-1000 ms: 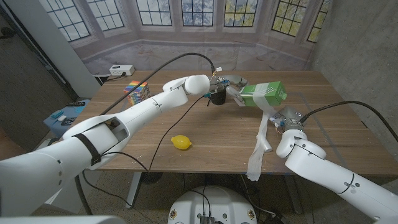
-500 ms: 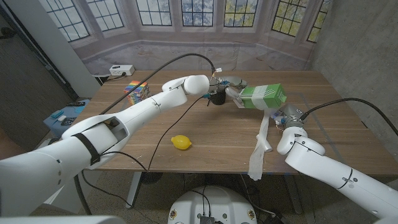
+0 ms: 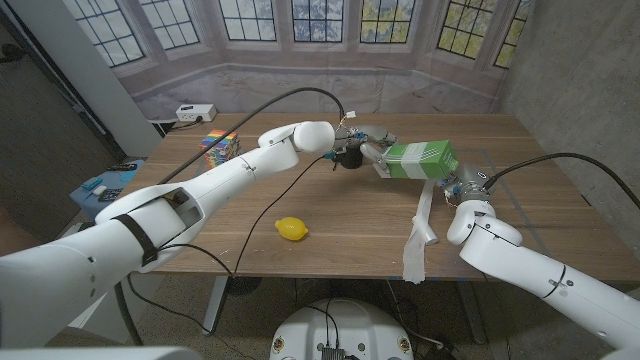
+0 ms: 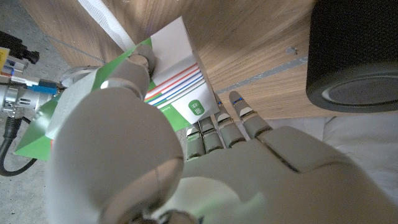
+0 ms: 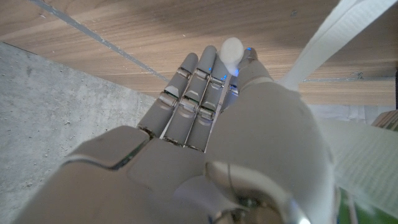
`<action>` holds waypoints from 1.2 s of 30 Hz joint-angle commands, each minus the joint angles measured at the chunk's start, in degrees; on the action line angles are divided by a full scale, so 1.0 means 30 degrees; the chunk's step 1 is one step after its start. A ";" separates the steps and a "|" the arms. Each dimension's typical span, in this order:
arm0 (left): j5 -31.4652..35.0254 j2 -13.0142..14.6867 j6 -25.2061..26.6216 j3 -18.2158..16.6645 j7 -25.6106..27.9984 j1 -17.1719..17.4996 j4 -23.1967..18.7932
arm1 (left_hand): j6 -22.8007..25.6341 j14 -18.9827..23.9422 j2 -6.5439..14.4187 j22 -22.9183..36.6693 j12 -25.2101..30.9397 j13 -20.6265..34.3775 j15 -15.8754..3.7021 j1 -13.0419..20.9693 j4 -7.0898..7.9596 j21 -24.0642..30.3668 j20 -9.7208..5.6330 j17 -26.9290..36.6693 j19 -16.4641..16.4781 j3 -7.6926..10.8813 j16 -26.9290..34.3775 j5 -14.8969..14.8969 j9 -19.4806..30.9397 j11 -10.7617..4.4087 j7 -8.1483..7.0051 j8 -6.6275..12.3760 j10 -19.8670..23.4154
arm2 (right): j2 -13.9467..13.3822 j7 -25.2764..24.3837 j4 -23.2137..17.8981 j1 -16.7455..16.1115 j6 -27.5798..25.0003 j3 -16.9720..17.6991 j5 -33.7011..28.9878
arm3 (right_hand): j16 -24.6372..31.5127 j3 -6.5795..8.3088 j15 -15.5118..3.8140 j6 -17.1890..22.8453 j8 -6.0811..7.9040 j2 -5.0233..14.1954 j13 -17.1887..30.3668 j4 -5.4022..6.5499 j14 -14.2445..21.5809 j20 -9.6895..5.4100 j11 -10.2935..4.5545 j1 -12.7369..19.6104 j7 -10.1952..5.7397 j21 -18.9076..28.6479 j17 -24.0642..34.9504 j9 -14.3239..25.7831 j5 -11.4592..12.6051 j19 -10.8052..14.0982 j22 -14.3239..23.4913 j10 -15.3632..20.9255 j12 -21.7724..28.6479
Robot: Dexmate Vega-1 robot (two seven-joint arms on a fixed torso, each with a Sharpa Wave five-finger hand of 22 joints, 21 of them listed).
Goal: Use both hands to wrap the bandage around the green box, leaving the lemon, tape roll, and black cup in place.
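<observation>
Wooden table (image 3: pixel 330 215) carried everything; left arm reached far across it from the near-left, right arm came in from the near-right. Green box (image 3: pixel 420 158) was held off the tabletop at the far right-centre, gripped at its end by the left hand (image 3: pixel 372 150); left wrist view showed that hand's fingers (image 4: pixel 227 127) under the box's white striped face (image 4: pixel 174 78) and the thumb over the green side. White bandage (image 3: pixel 418 235) hung from the underside of the box, draped down across the table and over its near edge. Right hand (image 3: pixel 462 187) sat just beside the box's right end, next to the strip; right wrist view showed its fingers (image 5: pixel 193 93) straight and together with the bandage (image 5: pixel 323 37) passing alongside the thumb, but couldn't tell whether it actually pinched the strip. Black cup (image 3: pixel 350 157) stood just behind the left hand, its base (image 4: pixel 357 56) visible close to the box. Lemon (image 3: pixel 291 229) lay alone near the front edge, well apart from the box
</observation>
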 commanded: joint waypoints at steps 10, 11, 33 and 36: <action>-0.0107 0.0294 -0.0172 0.0043 -0.0805 0.0143 -0.0203 | 0.1371 0.0128 0.1674 0.0084 0.0117 0.0137 -0.0051 -0.1029 0.0053 0.0073 0.0022 0.0110 -0.0079 0.0039 -0.0059 0.0067 0.0100 -0.1174 -0.0250 0.4412 0.1256 | -0.0254 0.0393 0.0461 0.0461 0.0493 -0.0215 -0.0602 | -0.0131 -0.0064 -0.1774 0.0103 -0.0007 0.0199 0.0109 -0.0015 0.0173 -0.0603 -0.0462 0.0422 -0.0008 0.0091 0.0102 0.0078 0.0094 0.0105 0.0041 0.0499 0.0096; -0.0160 0.0287 -0.0233 0.0033 -0.0856 0.0134 -0.0152 | 0.1342 0.0126 0.1670 0.0084 0.0120 0.0139 -0.0042 -0.1035 0.0055 0.0073 0.0027 0.0110 -0.0081 0.0036 -0.0061 0.0066 0.0101 -0.1167 -0.0207 0.4404 0.1258 | -0.0262 0.0438 0.0490 0.0520 0.0496 -0.0260 -0.0643 | -0.0136 -0.0066 -0.1775 0.0102 -0.0008 0.0200 0.0112 -0.0014 0.0176 -0.0602 -0.0441 0.0422 -0.0003 0.0092 0.0105 0.0078 0.0094 0.0109 0.0041 0.0518 0.0103; -0.0345 0.0382 -0.0972 0.0020 -0.1415 0.0084 0.0230 | 0.1343 0.0106 0.1716 0.0083 0.0103 0.0110 -0.0097 -0.1042 0.0035 0.0080 -0.0025 0.0115 -0.0076 0.0038 -0.0069 0.0067 0.0059 -0.1197 -0.0257 0.4443 0.1239 | -0.0110 0.1334 0.1388 0.1860 0.1226 -0.1116 -0.1708 | -0.0241 -0.0095 -0.1778 0.0110 -0.0018 0.0217 0.0161 -0.0019 0.0237 -0.0611 -0.0392 0.0457 -0.0006 0.0087 0.0178 0.0085 0.0103 0.0103 0.0043 0.0501 0.0037; -0.0328 0.0401 -0.1062 0.0043 -0.1510 0.0063 0.0262 | 0.1321 0.0091 0.1713 0.0083 0.0100 0.0093 -0.0102 -0.1053 0.0037 0.0082 -0.0031 0.0110 -0.0072 0.0045 -0.0081 0.0070 0.0054 -0.1150 -0.0251 0.4438 0.1255 | -0.0116 0.1491 0.1433 0.1978 0.1257 -0.1221 -0.1858 | -0.0256 -0.0101 -0.1778 0.0113 -0.0018 0.0217 0.0176 -0.0018 0.0244 -0.0606 -0.0419 0.0460 -0.0023 0.0087 0.0188 0.0087 0.0103 0.0103 0.0043 0.0491 0.0029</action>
